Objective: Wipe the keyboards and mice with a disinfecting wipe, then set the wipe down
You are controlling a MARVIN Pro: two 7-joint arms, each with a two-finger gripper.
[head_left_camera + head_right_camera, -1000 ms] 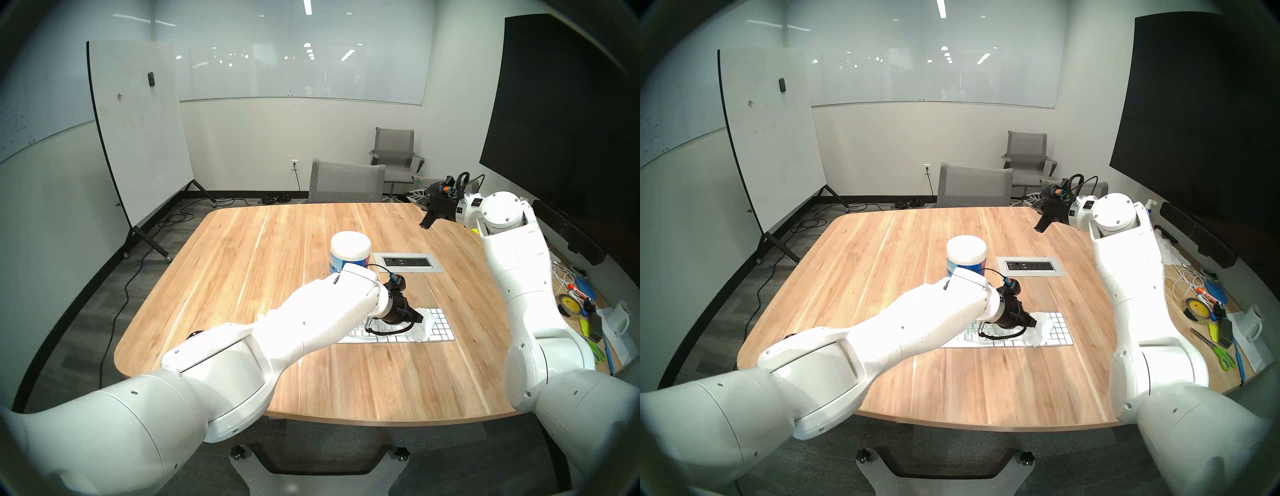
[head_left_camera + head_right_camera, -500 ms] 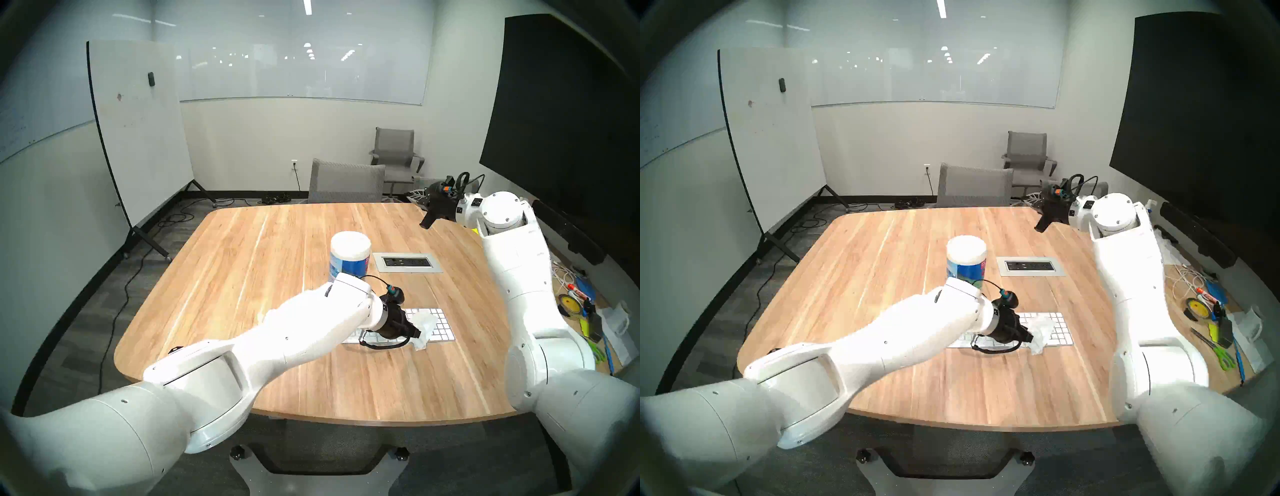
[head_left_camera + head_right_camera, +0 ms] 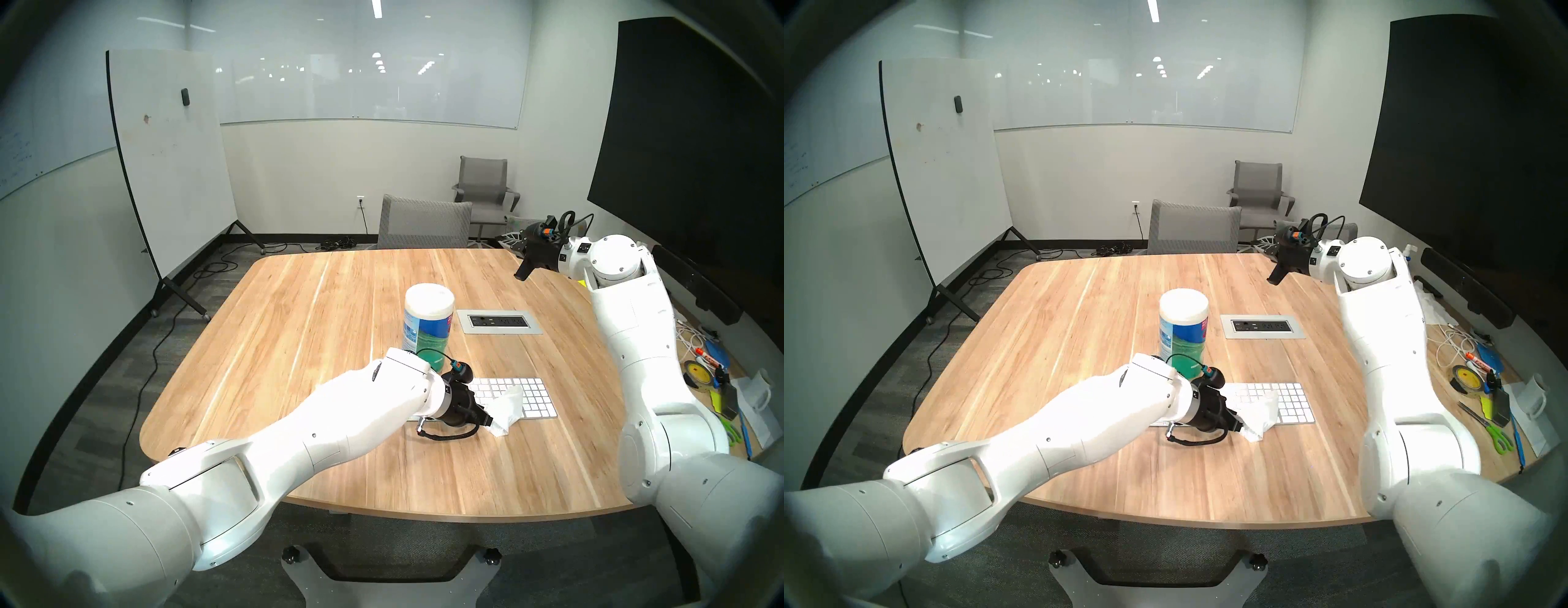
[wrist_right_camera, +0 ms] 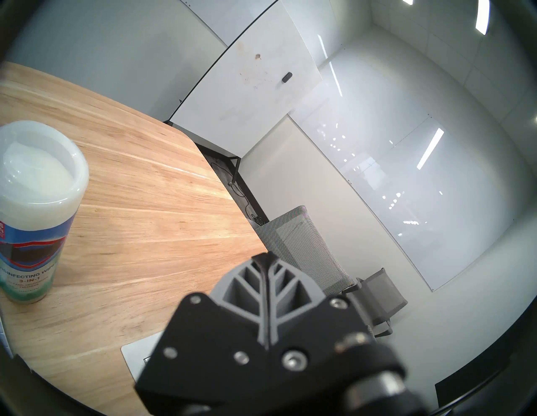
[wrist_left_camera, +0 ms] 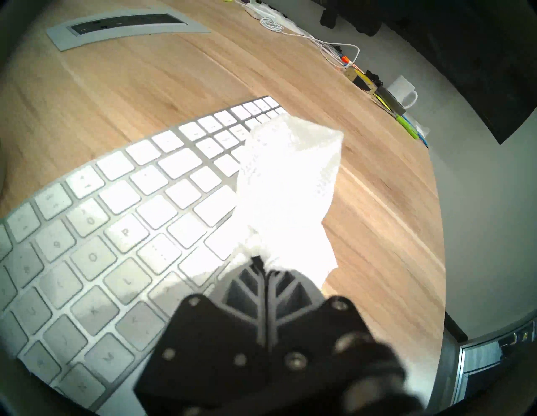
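Observation:
A flat white keyboard [image 3: 526, 397] [image 3: 1284, 403] [image 5: 130, 220] lies on the wooden table, its left part hidden behind my left arm. My left gripper [image 3: 492, 421] [image 3: 1242, 426] [image 5: 263, 263] is shut on a white disinfecting wipe [image 3: 507, 409] [image 3: 1261, 418] [image 5: 287, 186]. The wipe hangs over the keyboard's near edge and onto the table. My right gripper [image 3: 521, 274] [image 3: 1275, 278] [image 4: 266, 258] is shut on nothing, high over the table's far right corner. The mice are out of view.
A tall wipes canister [image 3: 428, 322] [image 3: 1183, 327] [image 4: 37, 209] stands behind the keyboard. A grey power outlet plate [image 3: 498, 321] [image 5: 128, 26] is set into the table. Tape, scissors, cables and a mug [image 3: 759, 392] clutter the right edge. A grey chair [image 3: 424, 223] stands beyond.
My left gripper has dragged the wipe leftward and toward me across the keyboard, down to its near edge. More keys at the right now show. The right arm has not moved.

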